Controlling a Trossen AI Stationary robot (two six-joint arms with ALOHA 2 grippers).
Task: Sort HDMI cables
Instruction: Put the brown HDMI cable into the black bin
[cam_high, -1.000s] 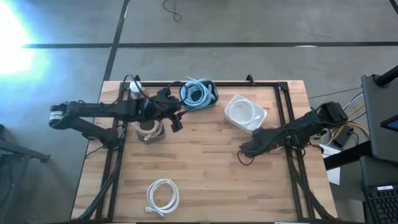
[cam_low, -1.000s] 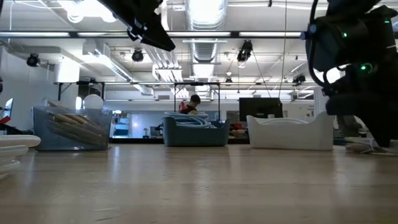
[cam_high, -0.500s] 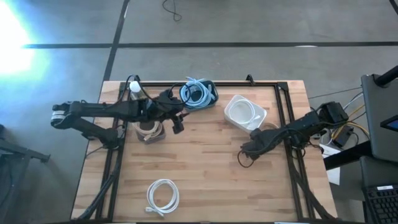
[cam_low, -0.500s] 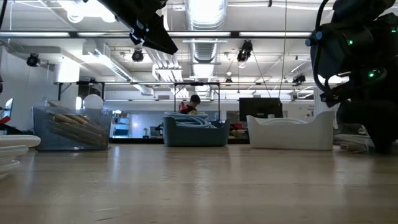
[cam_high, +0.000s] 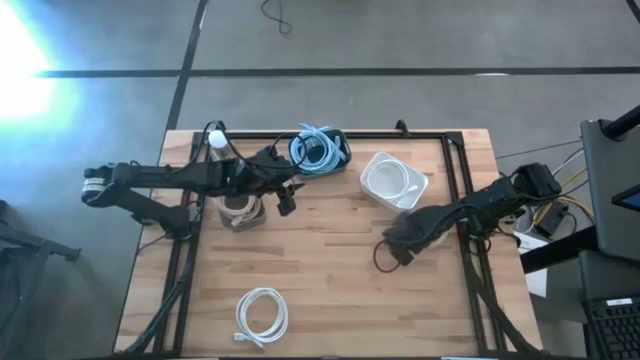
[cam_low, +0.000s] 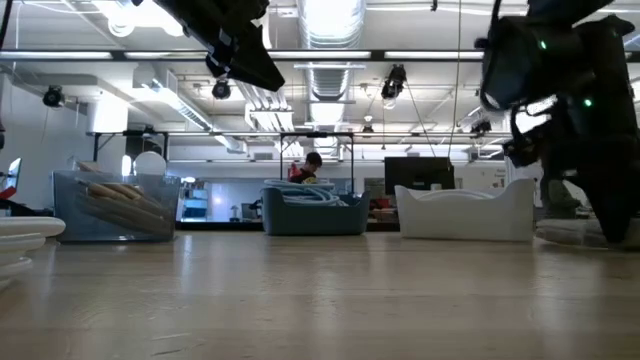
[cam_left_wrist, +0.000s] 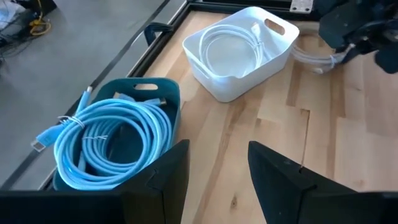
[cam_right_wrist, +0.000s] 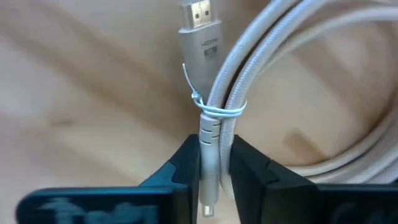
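Note:
My right gripper (cam_right_wrist: 214, 171) is down at the table's right side, just near of the white bin (cam_high: 372, 192), and is shut on a beige HDMI cable (cam_right_wrist: 273, 56) whose coil lies on the wood. In the left wrist view the same cable (cam_left_wrist: 309, 56) shows beside the white bin. My left gripper (cam_left_wrist: 214, 180) hovers open above the table, next to the teal bin (cam_high: 343, 152) of light blue cables (cam_left_wrist: 106, 143). A white cable (cam_left_wrist: 233, 46) lies in the white bin. Another white coil (cam_high: 262, 315) rests on the table near its front edge. My right gripper pinches the beige cable between its two fingers (cam_right_wrist: 186, 168). It grips the plug's body and the strands beside it (cam_right_wrist: 210, 146), just below the wire tie (cam_right_wrist: 219, 112). The fingers lie across the strands. The plug's metal end (cam_right_wrist: 200, 15) points away from them.
A clear bin (cam_high: 240, 211) with beige cables stands under my left arm at the table's left. A black frame rail (cam_high: 455, 180) runs along the table's right side. Bare wood (cam_high: 330, 270) spreads across the table's middle and near part.
My right arm has shifted a little toward the table's left, over the beige cable. My left arm has kept still.

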